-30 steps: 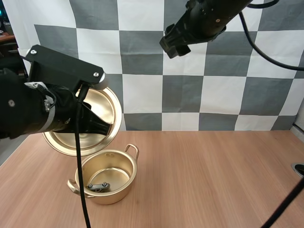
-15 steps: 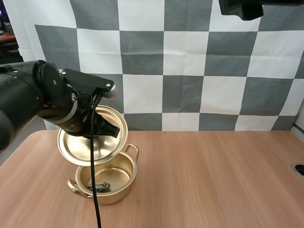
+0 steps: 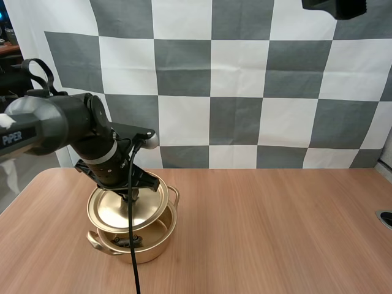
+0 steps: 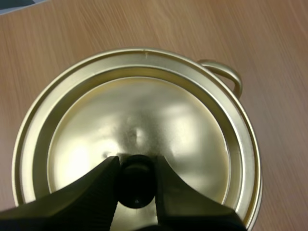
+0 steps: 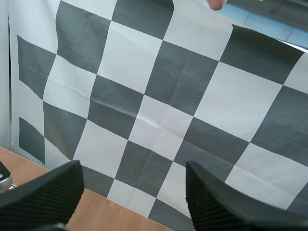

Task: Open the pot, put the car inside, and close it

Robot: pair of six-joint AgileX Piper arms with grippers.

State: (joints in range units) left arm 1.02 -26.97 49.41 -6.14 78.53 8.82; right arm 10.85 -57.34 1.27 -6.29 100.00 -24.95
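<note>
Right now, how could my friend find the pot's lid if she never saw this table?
On the wooden table, toward my left arm's side, stands a gold pot with loop handles. Tilted over its mouth is the lid, held by my left gripper. It is the only flat gold disc, with a black knob at its centre.

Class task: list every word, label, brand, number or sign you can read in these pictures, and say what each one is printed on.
"PiPER": white letters on the grey casing of the left arm, high view.
Lid: no writing on it.
Pot: no writing on it.
Table: no writing on it.
</note>
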